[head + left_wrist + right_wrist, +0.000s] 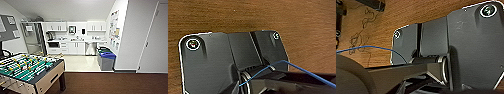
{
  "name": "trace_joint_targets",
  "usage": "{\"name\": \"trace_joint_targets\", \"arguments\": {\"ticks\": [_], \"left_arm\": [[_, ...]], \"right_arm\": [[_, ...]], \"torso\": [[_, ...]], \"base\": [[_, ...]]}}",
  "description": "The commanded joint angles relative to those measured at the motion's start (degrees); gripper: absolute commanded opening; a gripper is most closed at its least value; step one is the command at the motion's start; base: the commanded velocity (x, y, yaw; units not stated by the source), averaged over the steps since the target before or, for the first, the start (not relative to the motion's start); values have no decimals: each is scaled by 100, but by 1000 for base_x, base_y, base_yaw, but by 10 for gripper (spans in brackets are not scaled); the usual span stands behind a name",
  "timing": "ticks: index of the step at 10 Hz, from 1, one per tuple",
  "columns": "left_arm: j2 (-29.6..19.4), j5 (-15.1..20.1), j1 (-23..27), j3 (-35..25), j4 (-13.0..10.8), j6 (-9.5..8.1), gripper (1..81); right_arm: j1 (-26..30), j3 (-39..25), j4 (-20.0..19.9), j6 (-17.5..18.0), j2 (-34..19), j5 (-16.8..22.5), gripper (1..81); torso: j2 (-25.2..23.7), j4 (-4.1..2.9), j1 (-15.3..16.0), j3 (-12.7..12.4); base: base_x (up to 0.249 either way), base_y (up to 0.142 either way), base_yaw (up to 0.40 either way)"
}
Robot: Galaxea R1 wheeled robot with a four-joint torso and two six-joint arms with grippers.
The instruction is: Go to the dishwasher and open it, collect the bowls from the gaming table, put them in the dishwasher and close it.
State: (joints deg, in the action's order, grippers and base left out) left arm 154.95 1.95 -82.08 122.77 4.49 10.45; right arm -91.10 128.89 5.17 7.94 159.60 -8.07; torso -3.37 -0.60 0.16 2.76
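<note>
The dishwasher, a steel-fronted unit, sits shut under the white counter of the kitchenette at the far end of the room. The gaming table, with a green field and rods, stands close at my front left on the brown floor. A few small pale things lie near its far corner, and I cannot tell whether they are the bowls. Both wrist views look down at wood-grain floor past my own dark plate.
A grey bin with a blue lid and a green-lidded one behind it stand at the right of the tiled kitchen floor. A white wall corner and a door close the right side. Open floor leads ahead.
</note>
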Motion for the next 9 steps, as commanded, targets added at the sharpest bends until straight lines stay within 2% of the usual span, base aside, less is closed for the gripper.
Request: {"name": "trace_joint_targets", "arguments": {"ticks": [1, 9], "left_arm": [[-87, 332, 337, -122, 17, 28, 811], [-105, 332, 329, -130, 34, 10, 811]], "right_arm": [[254, -67, 115, -29, -49, 245, 811], [298, -49, 107, -29, -48, 245, 811]], "torso": [[0, 0, 0, 0], [-2, 0, -9, -2]], "base": [[66, 0, 0], [91, 0, 0]]}}
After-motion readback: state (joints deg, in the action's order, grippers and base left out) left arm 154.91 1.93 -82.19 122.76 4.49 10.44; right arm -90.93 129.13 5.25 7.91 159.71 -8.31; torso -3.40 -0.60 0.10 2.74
